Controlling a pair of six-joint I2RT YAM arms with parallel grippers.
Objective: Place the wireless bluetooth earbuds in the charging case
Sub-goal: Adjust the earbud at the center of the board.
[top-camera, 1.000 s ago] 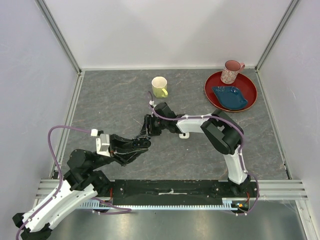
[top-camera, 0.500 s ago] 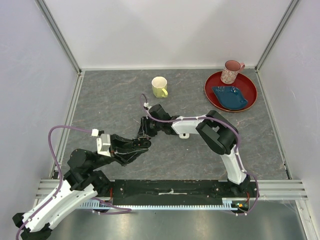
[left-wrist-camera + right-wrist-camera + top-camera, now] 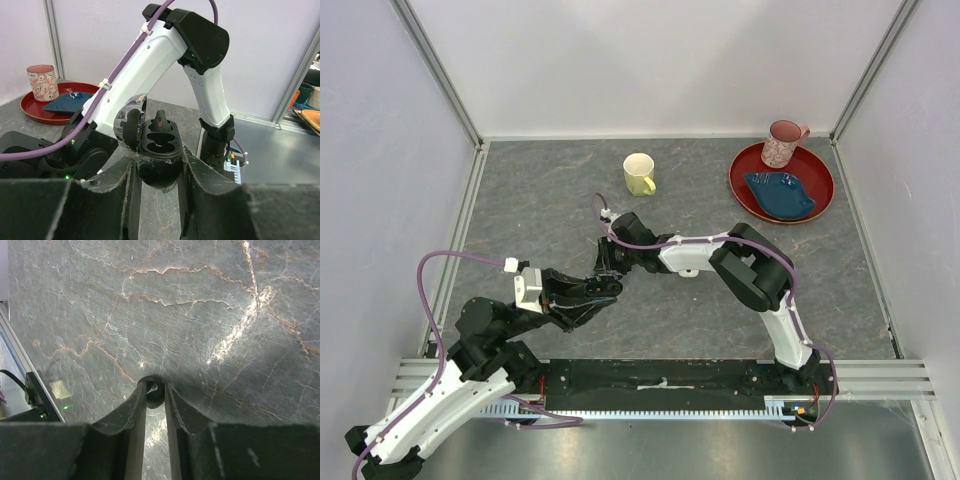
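Observation:
My left gripper (image 3: 159,167) is shut on a black charging case (image 3: 160,150), held above the table with its lid (image 3: 129,122) swung open to the left. Both slots in the case look empty. My right gripper (image 3: 156,390) is shut on a small black earbud (image 3: 157,394) at its fingertips, over bare grey tabletop. In the top view the right gripper (image 3: 608,262) is well below and slightly behind the left gripper (image 3: 604,289). The white earbuds and the other black one are not visible.
A yellow mug (image 3: 639,174) stands at the back centre. A red tray (image 3: 820,205) at the back right carries a pink cup (image 3: 781,143) and a blue dish (image 3: 781,193). A small white object (image 3: 688,270) lies under the right forearm.
The right gripper has moved left and slightly nearer, closing on a small black earbud. The left arm has barely moved.

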